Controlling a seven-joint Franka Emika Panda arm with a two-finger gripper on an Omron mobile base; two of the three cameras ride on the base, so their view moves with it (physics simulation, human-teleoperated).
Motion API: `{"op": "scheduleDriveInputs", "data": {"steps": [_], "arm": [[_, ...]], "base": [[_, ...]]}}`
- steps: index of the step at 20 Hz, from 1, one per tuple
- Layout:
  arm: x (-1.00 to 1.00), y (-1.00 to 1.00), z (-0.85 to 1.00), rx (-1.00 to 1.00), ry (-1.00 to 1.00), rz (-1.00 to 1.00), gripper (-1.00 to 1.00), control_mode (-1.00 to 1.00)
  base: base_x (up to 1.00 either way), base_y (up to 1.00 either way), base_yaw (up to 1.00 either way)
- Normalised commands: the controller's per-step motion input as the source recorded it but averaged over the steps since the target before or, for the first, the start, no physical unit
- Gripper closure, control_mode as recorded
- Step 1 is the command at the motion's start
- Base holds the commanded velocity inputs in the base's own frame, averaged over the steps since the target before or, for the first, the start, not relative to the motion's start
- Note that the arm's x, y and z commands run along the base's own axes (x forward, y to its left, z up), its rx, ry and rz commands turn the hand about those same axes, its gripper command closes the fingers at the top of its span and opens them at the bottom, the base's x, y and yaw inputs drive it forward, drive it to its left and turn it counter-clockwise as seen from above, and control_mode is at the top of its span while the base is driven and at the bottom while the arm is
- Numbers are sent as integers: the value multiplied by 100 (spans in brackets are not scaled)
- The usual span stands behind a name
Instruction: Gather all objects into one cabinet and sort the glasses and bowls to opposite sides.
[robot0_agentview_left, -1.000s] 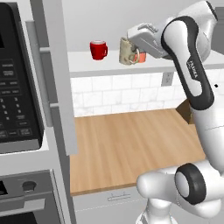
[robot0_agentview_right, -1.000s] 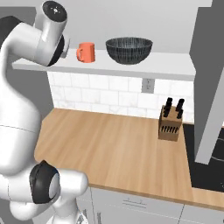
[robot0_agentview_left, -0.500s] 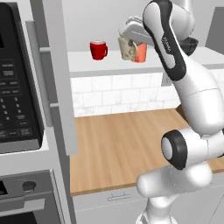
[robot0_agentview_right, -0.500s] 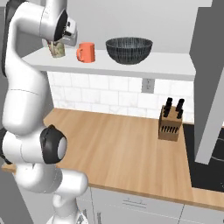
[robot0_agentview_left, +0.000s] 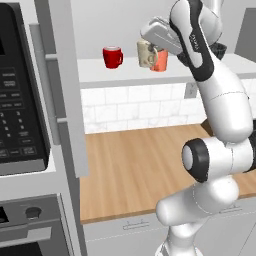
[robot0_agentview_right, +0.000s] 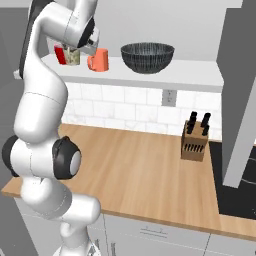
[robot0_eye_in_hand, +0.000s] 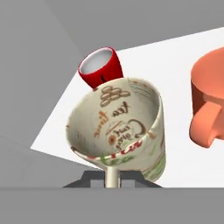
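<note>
The white arm stretched high to the thick white shelf board, its gripper pinching the printed beige mug by its handle. Beside it stood the salmon-orange cup; beyond, the glossy red cup.
</note>
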Motion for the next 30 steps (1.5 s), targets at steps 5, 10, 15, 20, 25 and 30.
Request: {"op": "scheduleDriveInputs", "data": {"steps": [5, 10, 15, 20, 25, 30], "arm": [[19, 8, -50, 16, -10, -6, 100, -100], [35, 26, -42, 3, -4, -7, 100, -100], [71, 42, -1, 1, 0, -4, 100, -100], [74, 29, -4, 0, 0, 0, -100, -100], [15, 2, -8, -8, 0, 0, -100, -100], [-60, 0, 2, -1, -8, 0, -100, -100]], "base": [[0, 0, 0], [0, 0, 0], [0, 0, 0], [0, 0, 0], [0, 0, 0], [0, 0, 0]]}}
